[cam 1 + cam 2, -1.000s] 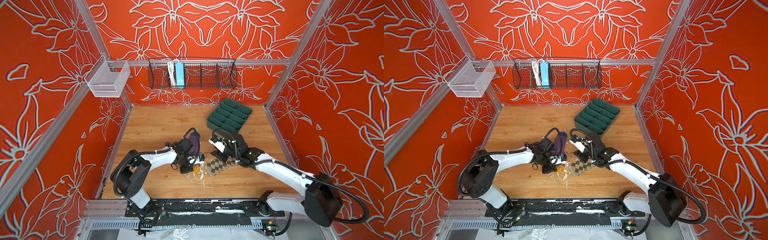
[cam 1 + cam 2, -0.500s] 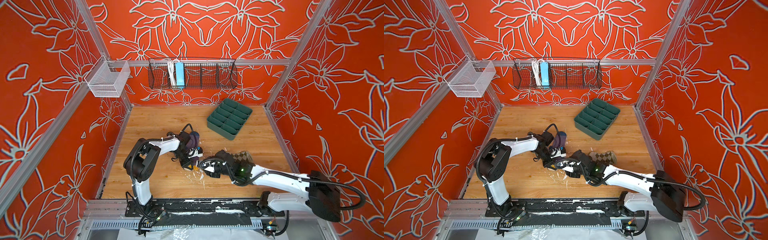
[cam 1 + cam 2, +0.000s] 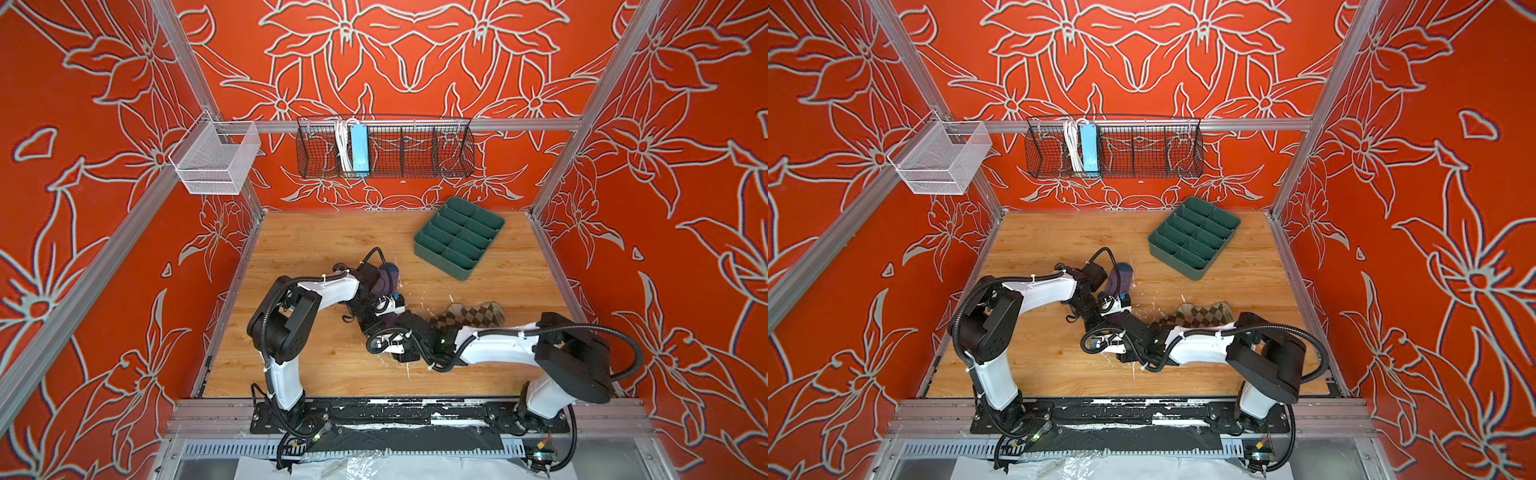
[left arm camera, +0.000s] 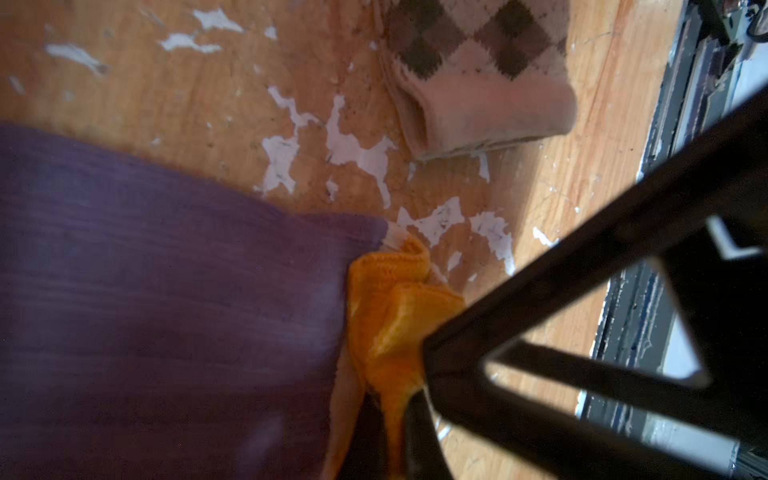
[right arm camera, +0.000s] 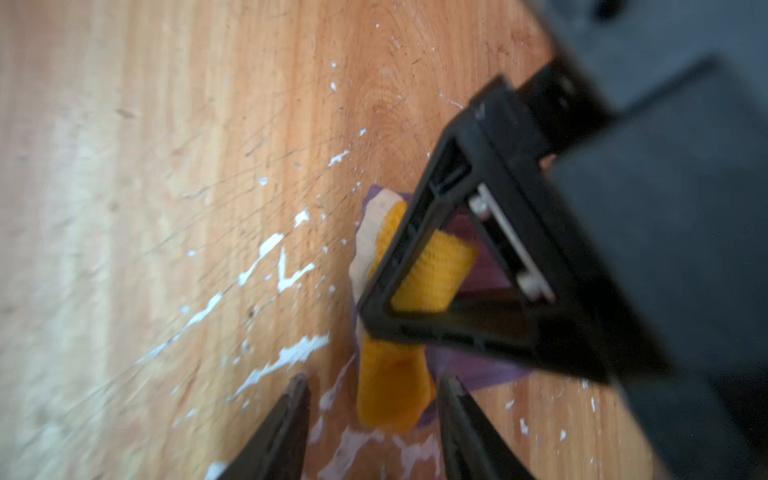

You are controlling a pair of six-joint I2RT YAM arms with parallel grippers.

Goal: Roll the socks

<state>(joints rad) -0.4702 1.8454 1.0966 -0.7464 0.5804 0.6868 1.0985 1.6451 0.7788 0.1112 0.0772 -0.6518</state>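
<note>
The purple sock lies on the wooden table, its dark blue toe toward the back, and fills much of the left wrist view. My left gripper is shut on its mustard-yellow cuff. My right gripper is open, with the loose end of the cuff between its fingers; whether they touch it I cannot tell. The left gripper's finger stands just beyond. The argyle sock lies free to the right, partly under the right arm, seen in both top views.
A green compartment tray stands at the back right of the table. A black wire basket and a white mesh basket hang on the walls. The wood has white worn patches around the socks.
My right gripper carried the argyle sock to the right, let it go and swung left to the purple sock's cuff. The left gripper stayed shut on the cuff while its arm shifted.
</note>
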